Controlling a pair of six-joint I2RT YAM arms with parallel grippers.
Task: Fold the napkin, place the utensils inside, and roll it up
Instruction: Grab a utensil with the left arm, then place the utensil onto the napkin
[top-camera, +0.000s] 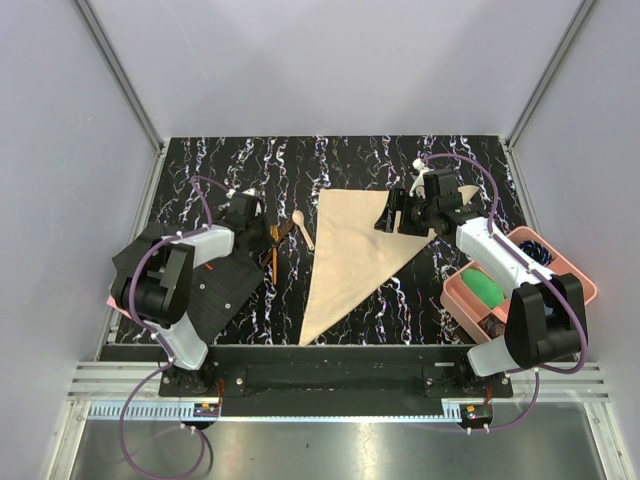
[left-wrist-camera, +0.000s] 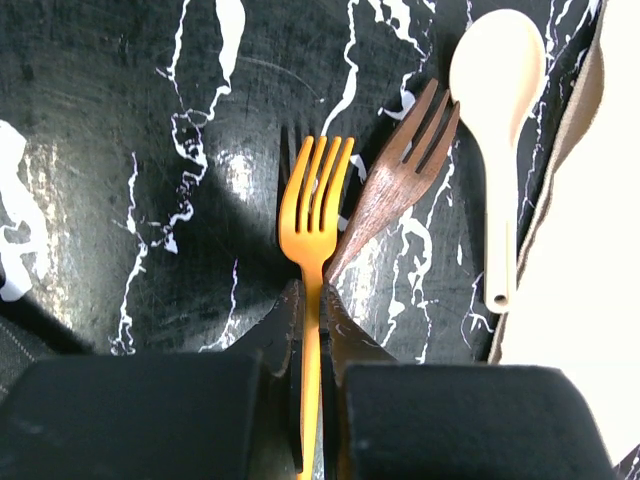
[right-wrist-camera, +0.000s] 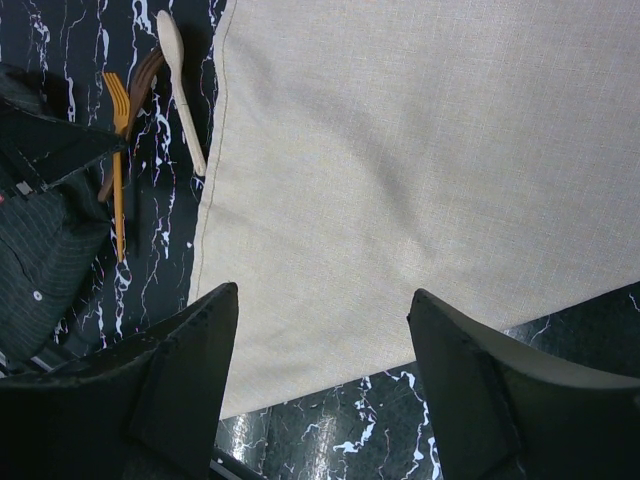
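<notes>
The beige napkin (top-camera: 352, 255) lies folded into a triangle on the black marble table, also seen in the right wrist view (right-wrist-camera: 430, 170). Left of it lie the utensils: a pale spoon (top-camera: 303, 228) (left-wrist-camera: 497, 110), a dark brown fork (left-wrist-camera: 405, 180) and an orange fork (top-camera: 274, 262) (left-wrist-camera: 316, 205). My left gripper (left-wrist-camera: 317, 290) (top-camera: 262, 235) is shut on the orange fork's handle, low at the table. The brown fork's handle runs under the right finger. My right gripper (right-wrist-camera: 325, 300) (top-camera: 392, 218) hangs open above the napkin's upper part, nothing between its fingers.
A black dotted mat (top-camera: 215, 290) lies under the left arm at the table's left edge. A pink tray (top-camera: 455, 292) with a green item (top-camera: 485, 287) and other small things stands at the right, under the right arm.
</notes>
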